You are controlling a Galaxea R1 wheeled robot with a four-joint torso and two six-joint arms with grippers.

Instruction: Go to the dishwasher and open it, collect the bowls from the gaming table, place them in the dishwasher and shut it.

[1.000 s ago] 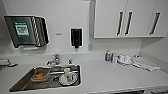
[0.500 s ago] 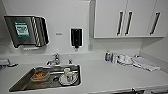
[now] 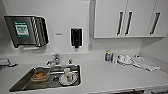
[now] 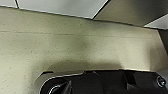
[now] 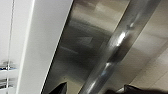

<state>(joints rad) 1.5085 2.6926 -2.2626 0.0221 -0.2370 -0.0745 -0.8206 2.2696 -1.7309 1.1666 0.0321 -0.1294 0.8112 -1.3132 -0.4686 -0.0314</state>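
A: On the white bench [image 3: 112, 75], what does the head view show?

B: A steel sink [image 3: 22, 82] holding dishes, a faucet [image 3: 55, 60] behind it, a towel dispenser [image 3: 26, 31] and a black soap dispenser [image 3: 76, 37] on the wall, and white cabinets [image 3: 125, 18] above.

A: Location of the dishwasher?

B: The right wrist view shows the dishwasher [image 5: 75, 47] stainless front close up, with its bar handle [image 5: 117, 45] running diagonally across.

A: State of the fingers?

B: Cannot tell for either arm; the left wrist view faces speckled floor [image 4: 62, 50].
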